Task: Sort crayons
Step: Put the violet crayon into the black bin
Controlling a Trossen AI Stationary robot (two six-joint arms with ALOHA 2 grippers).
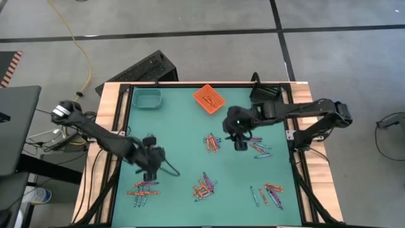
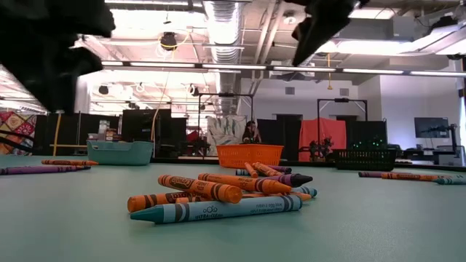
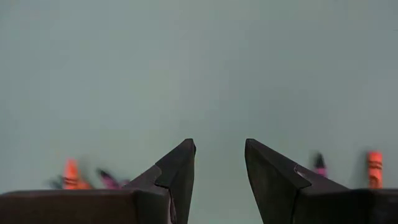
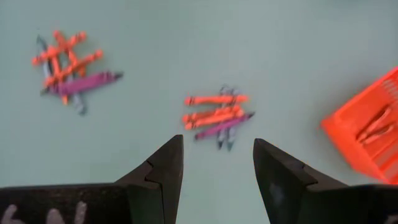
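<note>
A teal-topped table seen from above carries the crayons in several loose heaps: one near the middle, one beside it toward the right edge, one near the front edge's middle, one by the front left corner and one by the front right corner. Along the far edge sit a teal bin toward the left and an orange bin near the middle, with a black bin toward the far right corner.

The left gripper hangs just above the front left heap. Its wrist camera shows both fingers parted over bare table, nothing between them, crayon tips at either side.

The right gripper hovers between the middle heap and the heap beside it. Its wrist camera shows the jaws apart and empty, with two heaps and the orange bin holding a few crayons, which the overhead picture also shows.

Only the table-level camera shows the wrappers on a near heap of orange, blue and purple crayons, and a person far behind the table
</note>
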